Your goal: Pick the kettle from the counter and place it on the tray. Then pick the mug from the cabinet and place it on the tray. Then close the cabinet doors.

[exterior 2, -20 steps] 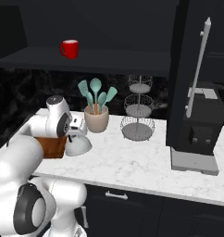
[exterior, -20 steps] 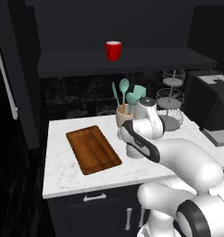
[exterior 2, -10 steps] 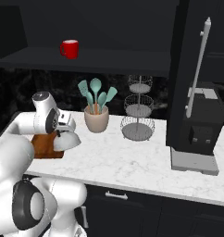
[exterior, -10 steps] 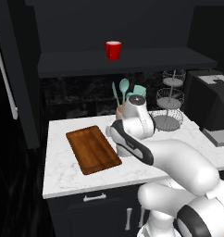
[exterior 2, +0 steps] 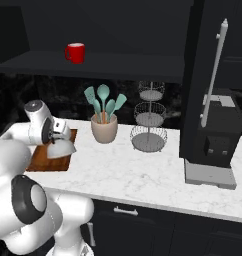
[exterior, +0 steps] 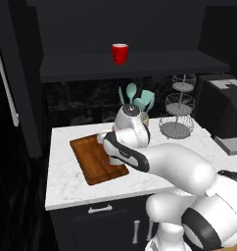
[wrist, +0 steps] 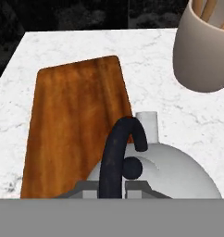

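Shifted leftward since the earlier frames: arm and kettle, from beside the utensil crock toward the tray.

Left base view: arm lay over the tray's [exterior: 93, 162] right part; red mug [exterior: 120, 53] stood on the cabinet shelf [exterior: 140, 66].

Right base view: kettle [exterior 2: 61, 147] hung under the gripper [exterior 2: 56, 138], over the tray's right edge, left of the utensil crock [exterior 2: 104, 129].

Hand view: fingers were narrowed on the kettle's black handle; the tray's long axis ran away from them, its bare wood to the left.
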